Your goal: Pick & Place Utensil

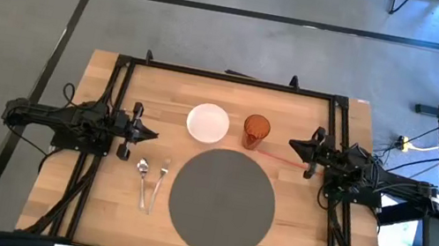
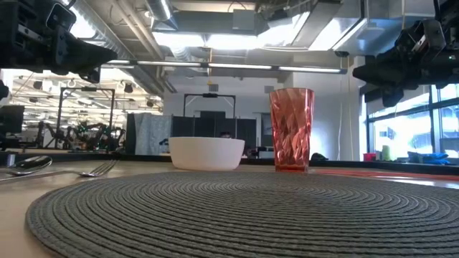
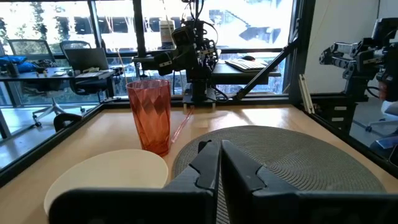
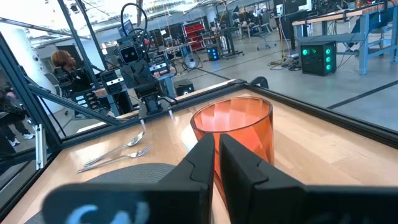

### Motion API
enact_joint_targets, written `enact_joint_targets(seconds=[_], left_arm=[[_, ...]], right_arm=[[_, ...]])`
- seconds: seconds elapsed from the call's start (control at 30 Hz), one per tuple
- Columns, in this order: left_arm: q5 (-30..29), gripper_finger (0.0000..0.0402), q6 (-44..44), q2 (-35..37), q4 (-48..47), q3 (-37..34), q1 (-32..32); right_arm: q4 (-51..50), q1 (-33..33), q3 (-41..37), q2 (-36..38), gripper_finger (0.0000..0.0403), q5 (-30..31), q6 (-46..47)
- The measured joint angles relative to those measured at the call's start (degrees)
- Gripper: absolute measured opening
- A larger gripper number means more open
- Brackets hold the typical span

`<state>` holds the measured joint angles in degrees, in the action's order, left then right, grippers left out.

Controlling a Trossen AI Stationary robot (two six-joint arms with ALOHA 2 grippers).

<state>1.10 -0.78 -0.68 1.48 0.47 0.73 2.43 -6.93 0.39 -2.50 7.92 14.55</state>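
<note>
Both grippers, left gripper [image 1: 152, 136] and right gripper [image 1: 295, 144], hover pressed together; nothing grasped yet. Next, the left must spread and drop toward the spoon [image 1: 142, 180] at its five o'clock.

Both dark arms hover level at opposite sides, left gripper [image 1: 151, 136] and right gripper [image 1: 295, 144] fingers closed, facing inward.

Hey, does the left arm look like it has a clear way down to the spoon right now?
Probably yes. The left hand hangs above the table just beside the spoon, which lies on bare wood next to the fork. Nothing sits between them; the fork lies close alongside.
</note>
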Motion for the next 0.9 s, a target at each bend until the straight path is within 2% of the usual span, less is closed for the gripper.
enact_joint_targets(seconds=[0.27, 0.33, 0.4, 0.5, 0.57, 0.77, 0.9], left_arm=[[-0.03, 0.0010, -0.15, 0.00, 0.01, 0.00, 0.01], [-0.83, 0.0009, -2.70, -0.01, 1.36, 0.00, 0.11], [-4.06, 0.0008, -3.25, 0.03, 3.28, 0.00, 0.15], [-14.54, 0.0008, 1.88, 0.01, 1.93, 0.00, 0.15], [-19.16, 0.0010, 4.12, -0.68, 1.86, 0.02, 0.30], [-19.84, 0.0010, 1.85, -3.24, 1.86, 0.02, 0.26], [-19.58, 0.0008, 5.45, -3.82, 1.83, 0.02, 0.24]], right_arm=[[-0.01, 0.01, -0.01, 0.00, 0.0026, -0.02, 0.09], [-0.01, 0.01, 0.01, 0.00, 0.0026, 0.00, 0.04], [-0.01, 0.01, -0.01, 0.00, 0.0026, 0.00, 0.09], [0.01, -0.01, -0.01, 0.00, 0.0026, 0.00, 0.11], [0.01, -0.01, 0.01, 0.00, 0.0026, 0.02, -0.09], [1.24, -0.03, -0.01, 0.00, 0.0026, 1.55, -3.87], [1.14, -0.03, -0.01, 0.00, 0.0026, -0.27, -7.41]])
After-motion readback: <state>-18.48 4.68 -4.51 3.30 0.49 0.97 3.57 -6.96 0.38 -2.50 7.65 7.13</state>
